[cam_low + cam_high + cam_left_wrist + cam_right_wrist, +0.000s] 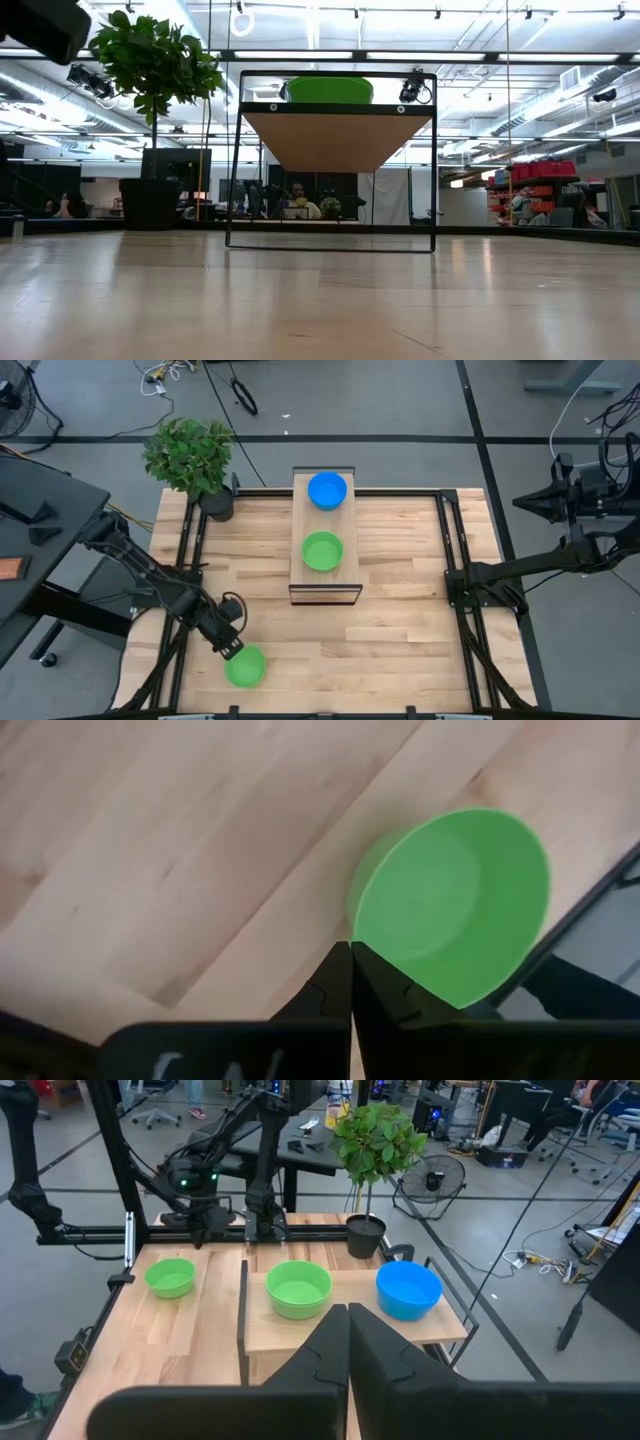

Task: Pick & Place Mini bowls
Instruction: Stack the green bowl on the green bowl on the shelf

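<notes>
Nearest the overhead camera's lower edge: left gripper [231,650], down at the table's [400,650] front-left, well in front of the raised wooden shelf [325,588]. Fingers [335,990] pressed tight together in the left wrist view, tips above the rim of a green mini bowl [245,666] but holding nothing. That bowl [452,920] upright on the tabletop, just beyond the fingertips, near the table's front edge and the dark frame rail [180,650].

Left of the shelf's far end: leafy potted plant [192,458] in a dark pot at the table's back-left corner.

On the shelf itself, centred on the table: second green mini bowl [322,551] on the nearer half, blue mini bowl [327,490] on the farther half, apart from each other, both upright. From table level, only the green one's side [330,90] visible above the shelf top.

Right of the shelf: right gripper [455,582], parked over the table's right frame rail, level with the shelf's middle. Fingers [335,1342] closed against each other, empty.
</notes>
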Controlling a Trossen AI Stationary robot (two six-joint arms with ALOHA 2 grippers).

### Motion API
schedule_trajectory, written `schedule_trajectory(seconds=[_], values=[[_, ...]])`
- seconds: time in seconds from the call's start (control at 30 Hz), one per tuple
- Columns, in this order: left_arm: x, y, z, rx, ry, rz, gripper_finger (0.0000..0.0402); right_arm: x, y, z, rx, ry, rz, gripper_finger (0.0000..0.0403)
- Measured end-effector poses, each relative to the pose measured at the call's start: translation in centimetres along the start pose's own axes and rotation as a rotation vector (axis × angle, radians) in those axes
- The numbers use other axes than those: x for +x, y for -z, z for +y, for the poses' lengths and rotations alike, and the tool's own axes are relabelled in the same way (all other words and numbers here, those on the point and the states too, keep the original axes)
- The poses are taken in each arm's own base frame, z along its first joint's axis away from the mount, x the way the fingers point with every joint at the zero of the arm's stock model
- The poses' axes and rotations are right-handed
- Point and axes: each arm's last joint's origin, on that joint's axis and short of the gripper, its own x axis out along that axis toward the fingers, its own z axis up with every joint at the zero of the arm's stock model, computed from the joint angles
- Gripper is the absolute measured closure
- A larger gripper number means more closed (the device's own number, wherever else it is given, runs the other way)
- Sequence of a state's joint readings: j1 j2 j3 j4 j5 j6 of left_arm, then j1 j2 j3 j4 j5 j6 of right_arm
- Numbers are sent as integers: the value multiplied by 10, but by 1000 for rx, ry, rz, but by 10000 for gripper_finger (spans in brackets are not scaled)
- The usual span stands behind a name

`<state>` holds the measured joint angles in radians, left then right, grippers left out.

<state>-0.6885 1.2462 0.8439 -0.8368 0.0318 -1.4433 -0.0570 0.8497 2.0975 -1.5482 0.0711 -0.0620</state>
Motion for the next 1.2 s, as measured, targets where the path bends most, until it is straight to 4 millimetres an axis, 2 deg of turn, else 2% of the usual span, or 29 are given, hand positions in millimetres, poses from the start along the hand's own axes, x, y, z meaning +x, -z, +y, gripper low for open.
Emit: schedule_trajectory(seconds=[0.1, 0.37, 0.87, 1.0, 1.2], values=[[2, 4, -7, 4, -15, 7, 400, 0, 0, 0, 0, 0, 0, 396], [-11, 4, -28, 24, -37, -23, 400, 0, 0, 0, 0, 0, 0, 396], [3, 9, -38, 72, -110, -26, 394, 0, 0, 0, 0, 0, 0, 396], [4, 11, -39, 83, -110, -26, 364, 0, 0, 0, 0, 0, 0, 396], [4, 12, -39, 37, -110, -29, 290, 0, 0, 0, 0, 0, 0, 396]])
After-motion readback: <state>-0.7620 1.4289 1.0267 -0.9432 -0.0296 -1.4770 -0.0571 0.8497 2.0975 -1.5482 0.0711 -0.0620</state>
